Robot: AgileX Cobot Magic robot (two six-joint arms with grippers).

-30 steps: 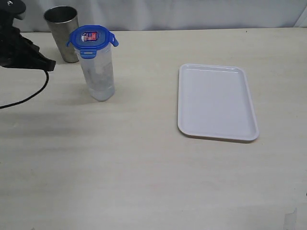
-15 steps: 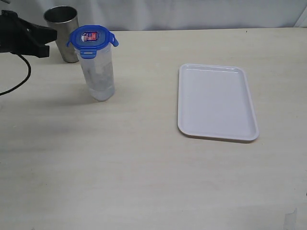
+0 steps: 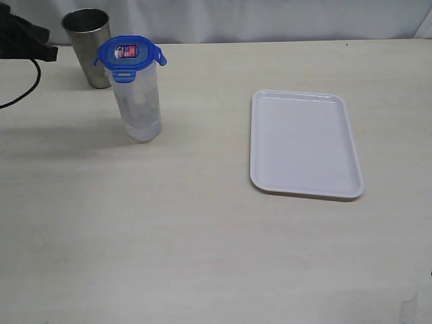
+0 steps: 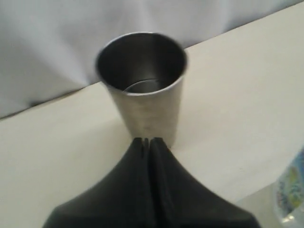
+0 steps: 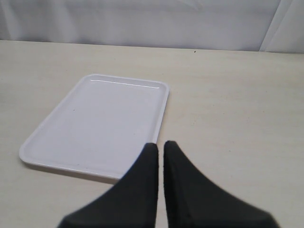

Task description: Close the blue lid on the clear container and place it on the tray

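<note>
Count on the table: one clear container, one blue lid, one tray, one grey metal cup. Two grippers are in view, one per wrist camera. The clear container stands upright on the table, left of centre in the exterior view, with the blue lid seated on its mouth. Two of the lid's flaps stick out sideways, left and right, and a third faces the camera. Whether any flap is snapped down cannot be told from these views. The container is well apart from the tray, which lies flat on the table to the right, long side running away from the camera. The metal cup stands upright just behind and to the left of the container; the two are near each other, and contact cannot be judged. The left gripper has its jaws pressed together with nothing between them, and its tips point at the lower wall of the metal cup. In the exterior view this arm shows only as a dark mass at the upper left edge, with one black cable looping below it. The right gripper also has its jaws drawn together, only a thin slit showing, and grips nothing. It hangs above the table well away from the tray, which lies ahead of it and to its left. One white cloth backdrop closes the far side.
</note>
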